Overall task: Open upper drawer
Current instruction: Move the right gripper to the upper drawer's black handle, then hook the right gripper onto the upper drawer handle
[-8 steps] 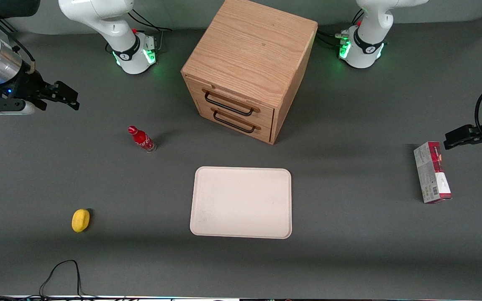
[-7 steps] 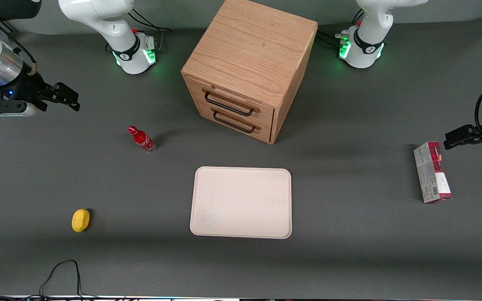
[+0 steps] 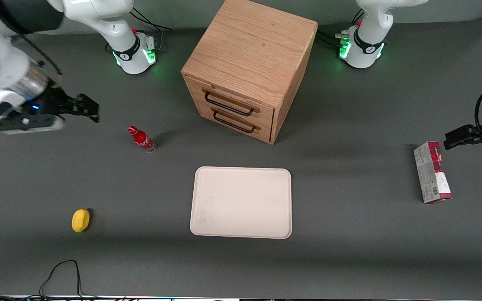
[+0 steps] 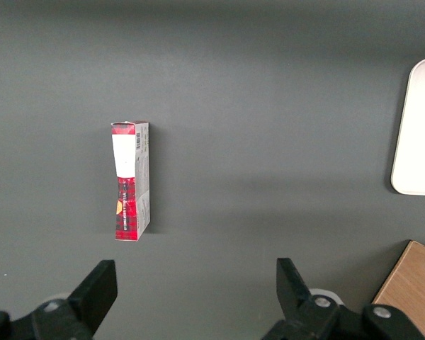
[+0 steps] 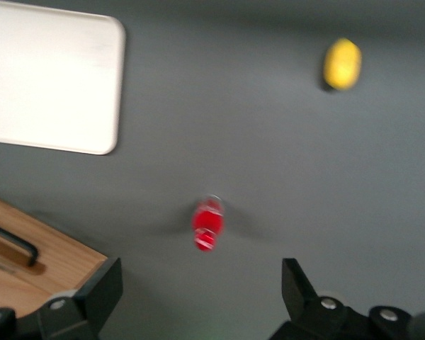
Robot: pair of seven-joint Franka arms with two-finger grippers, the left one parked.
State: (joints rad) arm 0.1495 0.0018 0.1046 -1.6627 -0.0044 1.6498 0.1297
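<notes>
The upper drawer (image 3: pixel 234 102) is the topmost of two light-oak drawers in the boxy wooden cabinet (image 3: pixel 247 54), with a wide black bar handle (image 3: pixel 228 104). It is shut, flush with the lower drawer (image 3: pixel 234 121). My right gripper (image 3: pixel 88 108) hovers above the table toward the working arm's end, well apart from the cabinet, open and empty. In the right wrist view the gripper (image 5: pixel 202 290) is wide open, with a corner of the cabinet (image 5: pixel 35 269) and a black handle end (image 5: pixel 18 244) in sight.
A red bottle (image 3: pixel 142 139) stands between the gripper and the cabinet; it also shows in the right wrist view (image 5: pixel 207 225). A white tray (image 3: pixel 241 202) lies nearer the camera than the cabinet. A yellow lemon (image 3: pixel 80 220) and a red-grey box (image 3: pixel 432 172) lie on the table.
My right gripper has moved toward the cabinet and the red bottle, and a little nearer the camera. The drawers and the other objects have not moved.
</notes>
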